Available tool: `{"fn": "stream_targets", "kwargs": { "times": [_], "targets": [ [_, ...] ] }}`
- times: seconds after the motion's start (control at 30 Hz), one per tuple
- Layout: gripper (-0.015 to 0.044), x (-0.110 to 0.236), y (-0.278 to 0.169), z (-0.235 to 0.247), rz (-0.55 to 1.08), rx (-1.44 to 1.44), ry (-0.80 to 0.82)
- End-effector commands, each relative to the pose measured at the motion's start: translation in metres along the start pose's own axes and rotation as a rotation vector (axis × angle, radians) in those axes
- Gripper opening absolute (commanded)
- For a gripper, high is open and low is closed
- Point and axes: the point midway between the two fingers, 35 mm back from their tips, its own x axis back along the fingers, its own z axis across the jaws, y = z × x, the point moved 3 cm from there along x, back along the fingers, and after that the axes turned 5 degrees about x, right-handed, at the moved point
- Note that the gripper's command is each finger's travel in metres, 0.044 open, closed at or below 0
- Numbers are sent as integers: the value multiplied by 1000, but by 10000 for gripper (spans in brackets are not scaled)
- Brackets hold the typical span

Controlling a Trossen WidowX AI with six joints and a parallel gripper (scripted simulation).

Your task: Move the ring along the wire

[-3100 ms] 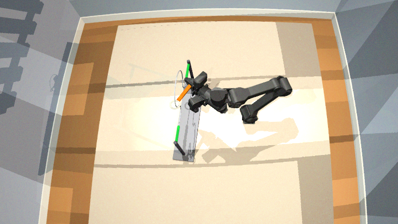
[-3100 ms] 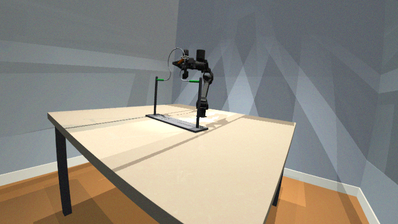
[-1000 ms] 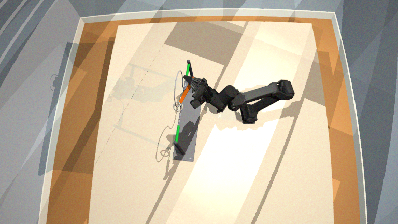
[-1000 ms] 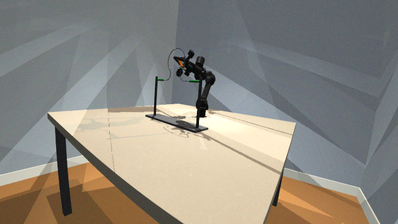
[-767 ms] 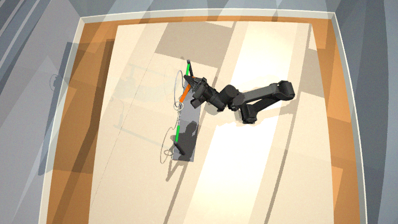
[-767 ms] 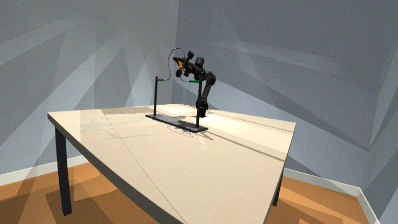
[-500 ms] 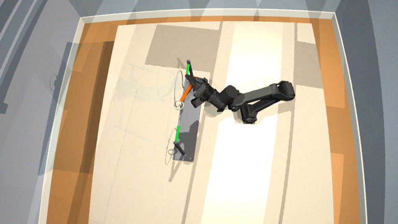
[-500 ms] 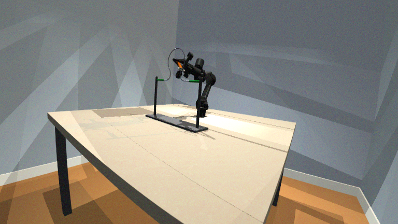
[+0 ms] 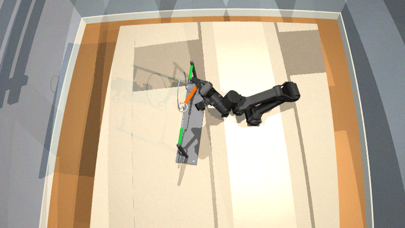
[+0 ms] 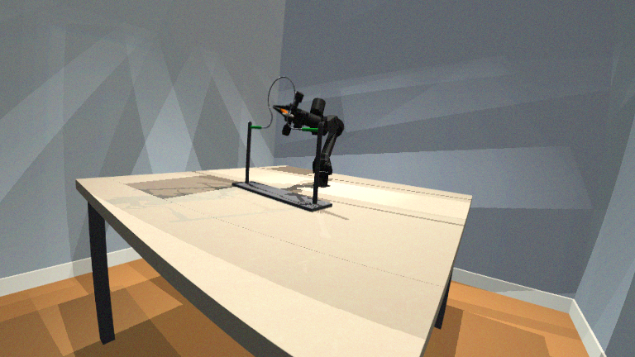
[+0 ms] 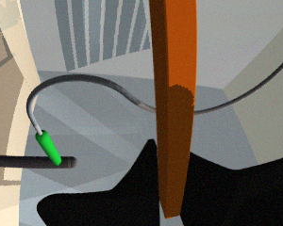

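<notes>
- The pincer (image 9: 195, 85) was clamped on the near end of the orange handle (image 9: 190, 95), high above the worktop (image 10: 280, 259).
- From the grip the handle ran out and away to the ring (image 9: 183, 106), which sat partway along the grey wire (image 11: 85, 79) arch, between the two posts.
- The goal, I judged, was the green part (image 9: 180, 135) beside the post (image 9: 182, 150) well beyond the ring; the handle's long axis already leaned that way.
</notes>
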Motion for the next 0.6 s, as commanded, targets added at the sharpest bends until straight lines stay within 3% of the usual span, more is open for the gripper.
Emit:
{"fn": "stream_targets", "kwargs": {
  "times": [0.0, 0.57],
  "targets": [
    [-150, 2, -1, 11, 10, -64, 48],
    [-150, 15, 15, 58, 24, -379, 294]
  ]
}}
